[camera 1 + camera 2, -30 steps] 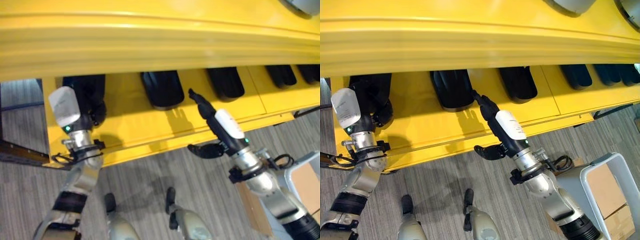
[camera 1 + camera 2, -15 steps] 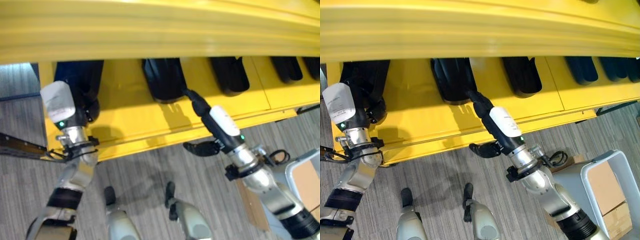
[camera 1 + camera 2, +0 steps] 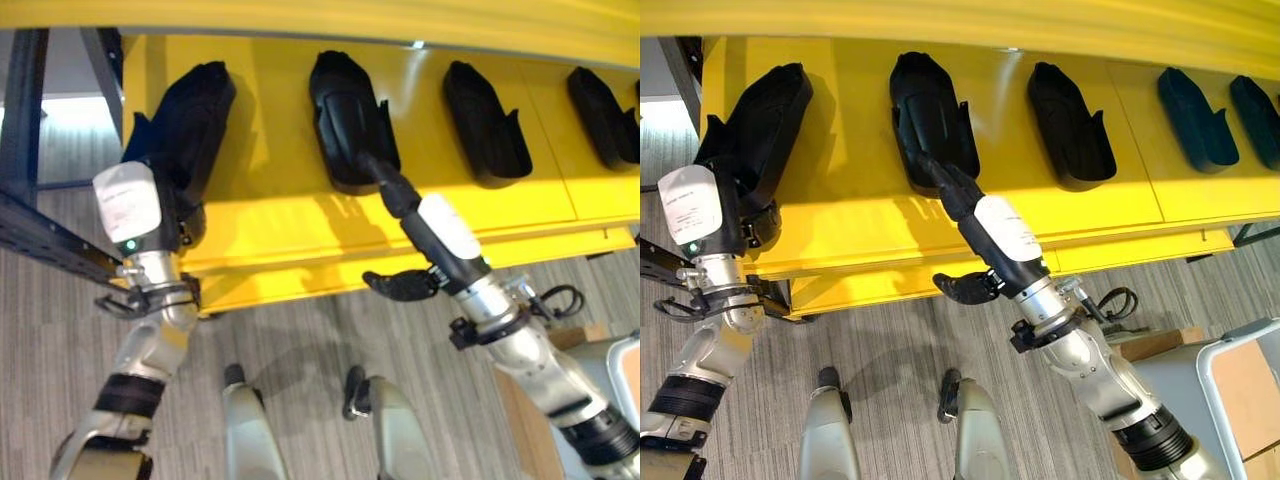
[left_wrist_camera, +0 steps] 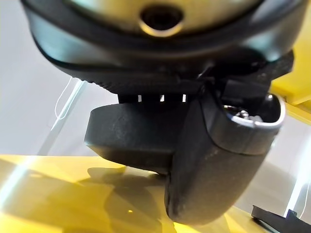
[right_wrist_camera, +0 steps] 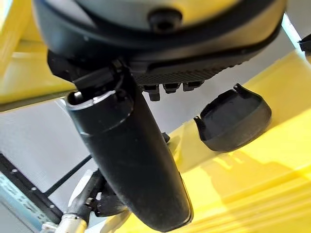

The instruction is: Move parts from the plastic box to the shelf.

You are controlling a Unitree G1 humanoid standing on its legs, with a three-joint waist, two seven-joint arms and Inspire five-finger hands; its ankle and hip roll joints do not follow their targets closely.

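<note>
1. While the long yellow metal shelf (image 3: 1110,215) carries a row of black moulded plastic parts, the step in hand looks like placing: both hands are up at the shelf's front edge.
2. Left hand (image 3: 180,215) sits at the endmost black part (image 3: 185,125), the one nearest the shelf's dark post; that part lies tilted against its neighbours' line. Its fingers are closed on the part and grip it.
3. Right hand (image 3: 945,190) reaches to the second black part (image 3: 928,115), next along the shelf from the endmost one. Its fingers (image 3: 930,172) are stretched straight with tips at the part's near end, thumb hanging apart below the shelf edge; it seems to push, not pinch.
4. Further parts (image 3: 1068,125) lie beyond on the shelf, well apart from both hands.
5. Next move, I judge: nudge both parts square and fully onto the shelf, then draw the hands clear without dragging them off.
</note>
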